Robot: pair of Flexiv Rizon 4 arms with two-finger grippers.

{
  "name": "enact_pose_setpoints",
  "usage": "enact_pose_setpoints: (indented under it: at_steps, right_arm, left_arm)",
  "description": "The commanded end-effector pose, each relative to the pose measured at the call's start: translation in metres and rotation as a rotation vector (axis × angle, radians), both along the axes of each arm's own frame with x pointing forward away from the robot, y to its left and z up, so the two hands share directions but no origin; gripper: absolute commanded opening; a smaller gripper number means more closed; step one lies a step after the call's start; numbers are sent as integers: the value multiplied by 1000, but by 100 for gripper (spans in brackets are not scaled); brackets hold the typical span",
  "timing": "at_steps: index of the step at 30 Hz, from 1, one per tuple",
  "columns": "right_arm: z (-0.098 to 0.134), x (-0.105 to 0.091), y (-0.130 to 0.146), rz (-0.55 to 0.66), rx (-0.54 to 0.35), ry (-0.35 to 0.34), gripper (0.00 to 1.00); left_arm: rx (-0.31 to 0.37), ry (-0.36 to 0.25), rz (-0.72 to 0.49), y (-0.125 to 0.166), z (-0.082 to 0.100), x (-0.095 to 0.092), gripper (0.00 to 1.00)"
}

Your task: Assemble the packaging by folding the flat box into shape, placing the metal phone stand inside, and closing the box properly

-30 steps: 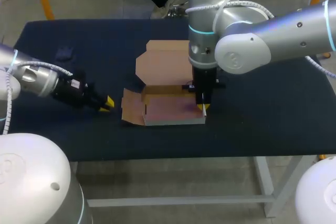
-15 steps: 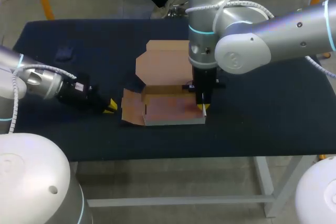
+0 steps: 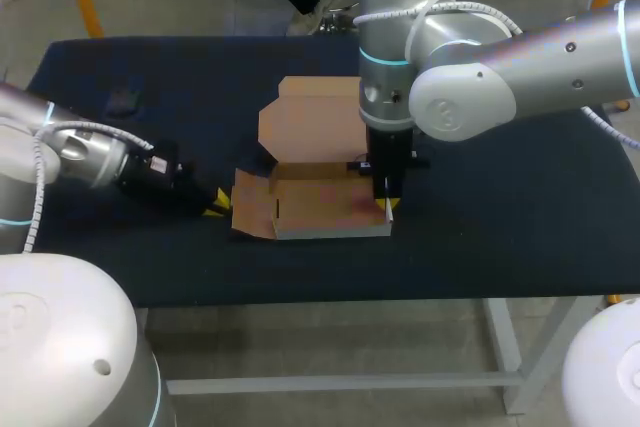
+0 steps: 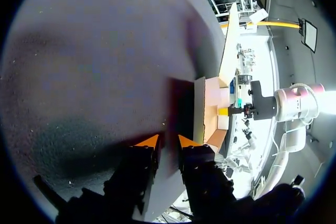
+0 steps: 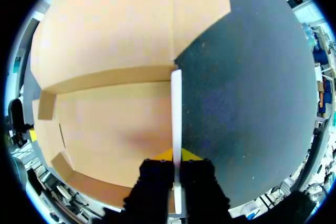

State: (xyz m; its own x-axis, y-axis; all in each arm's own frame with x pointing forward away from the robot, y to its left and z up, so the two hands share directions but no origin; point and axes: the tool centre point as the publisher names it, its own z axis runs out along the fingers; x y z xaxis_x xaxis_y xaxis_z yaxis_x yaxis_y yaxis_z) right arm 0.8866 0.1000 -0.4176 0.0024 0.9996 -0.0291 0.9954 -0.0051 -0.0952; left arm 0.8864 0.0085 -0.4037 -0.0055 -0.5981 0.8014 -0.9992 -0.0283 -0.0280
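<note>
- Table (image 3: 500, 217): one, dark-topped.
- Two arms: right arm (image 3: 500, 77) reaches over the middle, left arm (image 3: 70, 147) lies low at the left.
- One cardboard box (image 3: 320, 209), lid and left flap open, sits mid-table.
- Right gripper (image 3: 386, 207) pinches the box's right wall between close-set fingers.
- Left gripper (image 3: 214, 201), narrowly parted and holding nothing, sits just beside the left flap.
- One small dark object (image 3: 125, 102) lies far left.
</note>
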Motion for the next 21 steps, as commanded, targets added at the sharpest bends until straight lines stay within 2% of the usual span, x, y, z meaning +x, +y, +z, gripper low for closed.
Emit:
enact_pose_setpoints:
  at_steps: [1,7,21]
  right_arm:
    - [-1,1,1,1,-1,3,0]
    - [-1,1,1,1,-1,3,0]
    - [-1,1,1,1,-1,3,0]
  left_arm:
    - [-2,6,-15,-5,-2,3,21]
    - [0,9,-36,-16,-1,4,19]
    - [3,-17,-64,-31,14,7,23]
